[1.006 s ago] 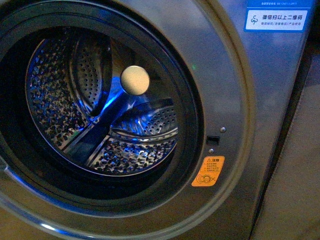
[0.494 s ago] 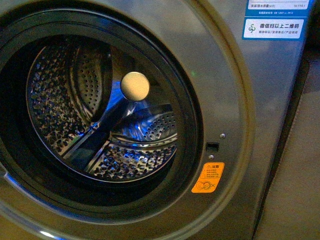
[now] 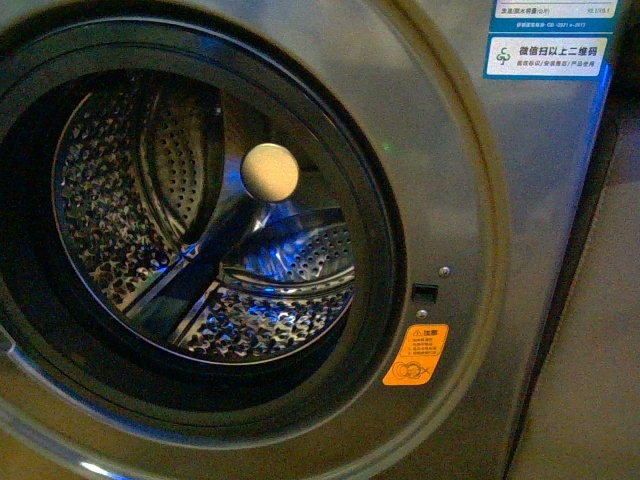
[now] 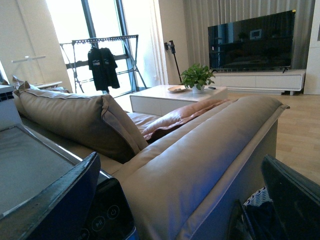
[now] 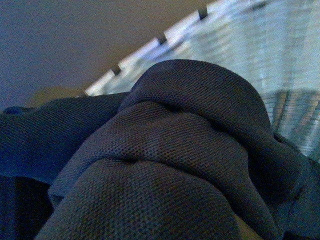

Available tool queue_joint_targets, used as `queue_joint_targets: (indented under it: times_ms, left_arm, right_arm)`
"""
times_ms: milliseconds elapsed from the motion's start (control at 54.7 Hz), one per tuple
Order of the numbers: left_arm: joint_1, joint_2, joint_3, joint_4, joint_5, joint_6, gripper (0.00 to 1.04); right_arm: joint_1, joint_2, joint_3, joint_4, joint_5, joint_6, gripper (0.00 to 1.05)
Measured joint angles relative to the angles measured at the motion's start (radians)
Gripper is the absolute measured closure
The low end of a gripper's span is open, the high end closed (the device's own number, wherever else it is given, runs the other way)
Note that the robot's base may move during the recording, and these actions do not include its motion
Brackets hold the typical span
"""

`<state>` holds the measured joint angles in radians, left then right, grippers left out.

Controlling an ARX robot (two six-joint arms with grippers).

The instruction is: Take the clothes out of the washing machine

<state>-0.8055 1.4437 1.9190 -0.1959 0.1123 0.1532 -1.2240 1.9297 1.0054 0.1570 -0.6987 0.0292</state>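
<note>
The grey washing machine [image 3: 470, 190] fills the front view with its round black-rimmed mouth open on the perforated steel drum [image 3: 200, 240]; no fabric shows inside the drum. Neither arm shows there. In the right wrist view the dark navy clothes [image 5: 170, 155] bunch up over the whole lower picture and hide my right gripper's fingers, which are shut on them. My left gripper [image 4: 182, 205] is open and empty; its dark fingers [image 4: 60, 205] frame a beige sofa back.
An orange warning sticker [image 3: 416, 355] and a small latch slot [image 3: 426, 292] sit right of the mouth. The left wrist view shows a beige sofa [image 4: 200, 150], a low white table [image 4: 170, 95], a TV [image 4: 252, 40] and a drying rack [image 4: 102, 60].
The front view shifted a little over the second: the drum's mouth and the orange sticker sit slightly lower in the picture, and the blue glare in the drum has faded.
</note>
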Motion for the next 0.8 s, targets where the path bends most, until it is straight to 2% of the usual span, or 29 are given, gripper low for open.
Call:
queue_joint_targets:
  times_ms: [201,274,402,476,549,677,732,805]
  left_arm:
    - [0.0,0.0,0.0,0.0,0.0,0.0,0.07]
    - [0.0,0.0,0.0,0.0,0.0,0.0,0.07]
    - [0.0,0.0,0.0,0.0,0.0,0.0,0.07]
    - [0.0,0.0,0.0,0.0,0.0,0.0,0.07]
    - [0.0,0.0,0.0,0.0,0.0,0.0,0.07]
    - [0.0,0.0,0.0,0.0,0.0,0.0,0.07]
    - [0.0,0.0,0.0,0.0,0.0,0.0,0.07]
    - [0.0,0.0,0.0,0.0,0.0,0.0,0.07]
  right_arm:
    - [0.039,0.164,-0.035,0.04,0.107,-0.06,0.98]
    - [0.051,0.226,-0.039,0.036,0.126,-0.062,0.83]
    - [0.064,0.274,-0.042,0.03,0.138,-0.036,0.61]
    - [0.074,0.283,-0.06,0.018,0.137,-0.014,0.45]
    - [0.079,0.283,-0.073,0.016,0.132,-0.002,0.35]
    - [0.09,0.259,-0.099,0.019,0.113,0.037,0.12]
    - [0.092,0.232,-0.103,0.032,0.108,0.056,0.06]
    - [0.092,0.17,-0.103,0.058,0.097,0.09,0.08]
